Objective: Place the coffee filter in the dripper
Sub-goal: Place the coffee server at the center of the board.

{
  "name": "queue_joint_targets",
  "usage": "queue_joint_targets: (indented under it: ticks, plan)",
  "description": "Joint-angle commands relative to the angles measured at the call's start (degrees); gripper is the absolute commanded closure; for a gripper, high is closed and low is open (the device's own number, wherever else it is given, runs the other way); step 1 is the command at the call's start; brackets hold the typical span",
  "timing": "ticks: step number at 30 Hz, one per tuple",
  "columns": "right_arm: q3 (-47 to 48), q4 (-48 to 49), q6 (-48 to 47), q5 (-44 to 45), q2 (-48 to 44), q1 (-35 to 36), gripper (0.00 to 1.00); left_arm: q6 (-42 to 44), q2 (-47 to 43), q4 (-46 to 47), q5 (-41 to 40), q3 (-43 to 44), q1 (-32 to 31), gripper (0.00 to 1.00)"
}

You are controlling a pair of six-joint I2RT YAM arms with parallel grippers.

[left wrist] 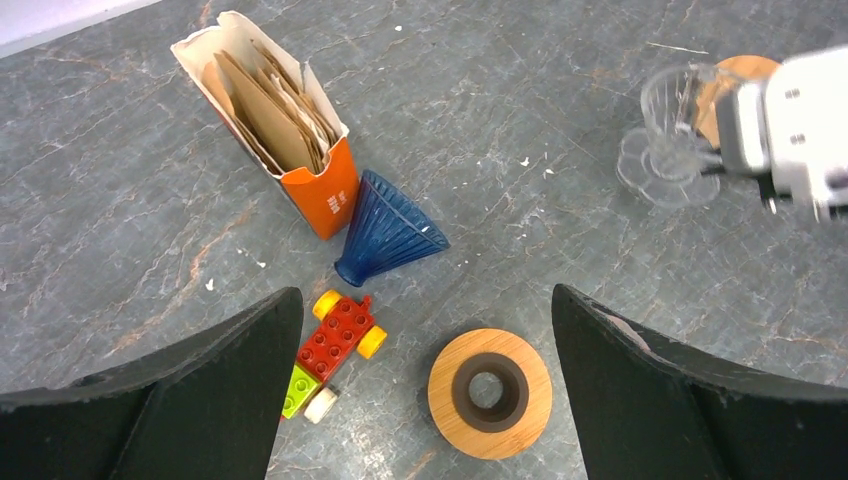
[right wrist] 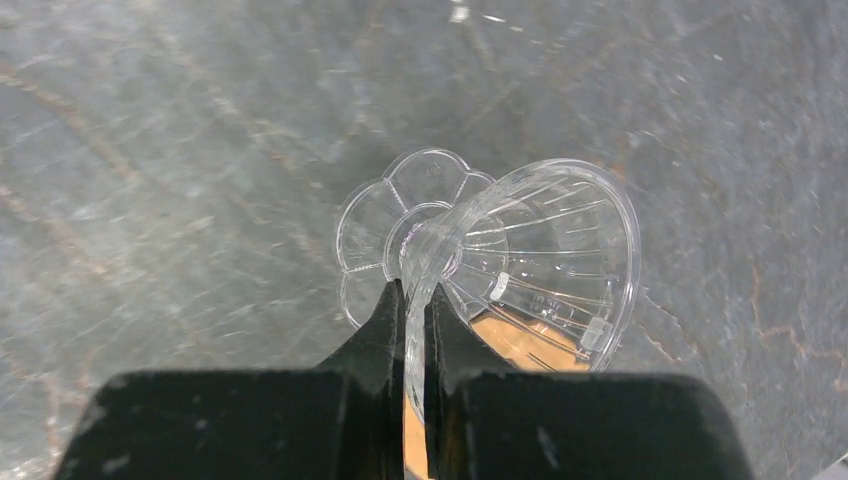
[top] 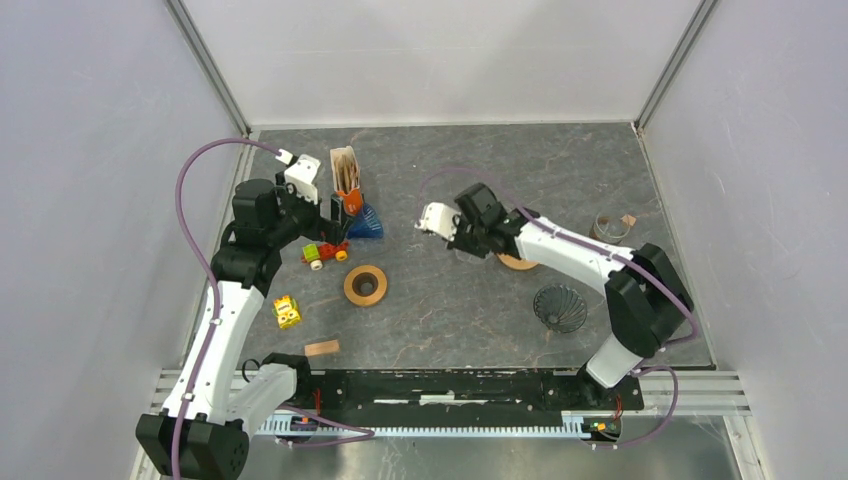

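Note:
Brown paper coffee filters [left wrist: 270, 100] stand in an open orange and white box [top: 345, 172] at the back left. My right gripper [right wrist: 413, 295] is shut on the wall of a clear plastic dripper [right wrist: 540, 250], which is upright, its base down. The dripper also shows in the left wrist view [left wrist: 670, 130]. My left gripper [left wrist: 425, 293] is open and empty, above the table just in front of the filter box. A blue dripper [left wrist: 390, 230] lies on its side beside the box. A black dripper [top: 560, 307] stands at the front right.
A wooden ring [left wrist: 490, 392] and a brick toy car [left wrist: 335, 345] lie under my left gripper. A round wooden coaster [top: 517, 262] lies under my right arm. A yellow toy [top: 287, 312], a wooden block [top: 321, 348] and a small ring [top: 607, 228] lie around.

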Motion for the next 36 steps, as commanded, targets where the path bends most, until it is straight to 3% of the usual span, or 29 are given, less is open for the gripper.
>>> queue_joint_targets:
  ticks: [1, 7, 14, 23, 24, 27, 32, 36]
  plan:
    - [-4.49, 6.71, 1.16, 3.13, -4.8, 5.4, 1.0, 1.61, -0.19, 1.62, -2.67, 1.13, -0.01, 0.0]
    - [-12.1, 13.25, 0.57, 8.98, -7.97, 13.82, 1.0, 0.57, 0.4, 2.37, -3.85, 0.87, 0.0, 0.0]
    - [-10.82, 13.82, 1.63, 9.43, -3.5, 17.31, 0.95, -0.6, 0.02, 2.69, -3.33, 1.31, -0.01, 0.0]
    - [-10.64, 10.1, 2.43, 7.66, -3.87, 18.12, 0.59, -0.47, -0.48, 2.86, -2.54, 1.57, -0.02, 0.0]
    - [-10.54, 9.28, 2.32, 7.53, -4.53, 18.13, 0.47, -0.31, -0.48, 2.82, -2.44, 1.57, -0.04, 0.0]
    - [-9.87, 6.14, 1.76, 5.65, -7.49, 18.11, 0.28, -0.03, -0.37, 2.6, -2.16, 1.42, -0.02, 0.0]
    - [-8.12, 1.17, 0.64, 3.73, -16.0, 17.52, 0.23, 0.02, -0.18, 2.37, -2.05, 1.53, -0.07, 0.0]
    - [-6.95, -0.92, 1.15, 0.59, -21.36, 13.07, 0.22, -0.76, 0.65, 2.99, -1.27, 1.57, -0.03, 0.0]
